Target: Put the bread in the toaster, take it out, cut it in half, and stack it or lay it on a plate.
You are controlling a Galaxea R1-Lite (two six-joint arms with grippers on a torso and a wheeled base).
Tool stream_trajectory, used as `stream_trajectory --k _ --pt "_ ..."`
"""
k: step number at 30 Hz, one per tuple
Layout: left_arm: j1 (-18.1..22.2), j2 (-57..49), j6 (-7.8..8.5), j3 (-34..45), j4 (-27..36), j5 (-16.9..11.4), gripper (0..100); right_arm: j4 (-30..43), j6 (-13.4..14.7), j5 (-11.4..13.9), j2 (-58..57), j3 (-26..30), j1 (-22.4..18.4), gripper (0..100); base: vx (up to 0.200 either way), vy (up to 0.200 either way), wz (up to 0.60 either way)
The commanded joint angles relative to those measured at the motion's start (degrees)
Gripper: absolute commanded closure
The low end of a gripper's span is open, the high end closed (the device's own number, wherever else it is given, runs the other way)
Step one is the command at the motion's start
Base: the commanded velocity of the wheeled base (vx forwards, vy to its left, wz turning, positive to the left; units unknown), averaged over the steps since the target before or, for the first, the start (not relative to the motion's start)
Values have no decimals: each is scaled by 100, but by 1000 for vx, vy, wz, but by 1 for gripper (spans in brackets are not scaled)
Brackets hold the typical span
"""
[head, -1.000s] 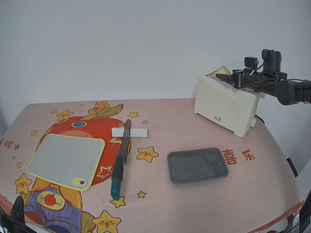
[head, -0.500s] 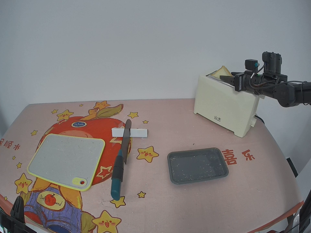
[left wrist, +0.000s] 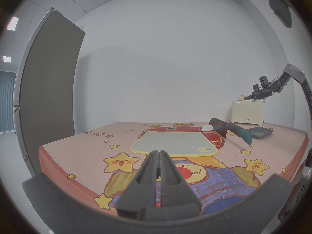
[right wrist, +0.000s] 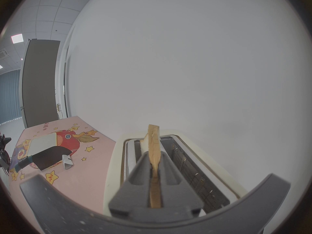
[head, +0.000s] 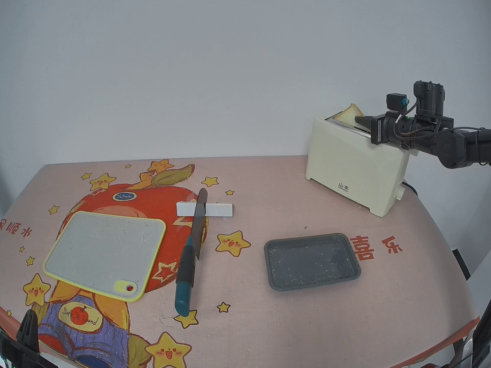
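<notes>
Bread [right wrist: 153, 137] was noted upright in toaster [head: 353, 167], tabletop's [head: 286, 313] far right corner, long axis aligned with right end effector [right wrist: 153, 158]. The latter was closed narrow on both faces of the slice.

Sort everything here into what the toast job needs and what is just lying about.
For the job: bread slice, standing in the toaster; right pincer at the bread slice; knife; cutting board; grey tray.
Lying about: white block under the knife blade; left pincer, shut, holding nothing.
</notes>
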Motion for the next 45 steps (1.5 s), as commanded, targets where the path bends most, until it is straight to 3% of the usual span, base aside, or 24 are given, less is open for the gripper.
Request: stream_trajectory --k 1,20,45 --pt "-2 -14 1 101 -7 0 100 -25 7 -1 -21 -44 11 100 0 0 0" --pt "-2 -5 1 101 -7 0 100 1 33 -1 -495 -194 37 100 0 0 0" --pt "7 -14 1 101 -7 0 100 -16 77 25 -1383 79 169 100 0 0 0"
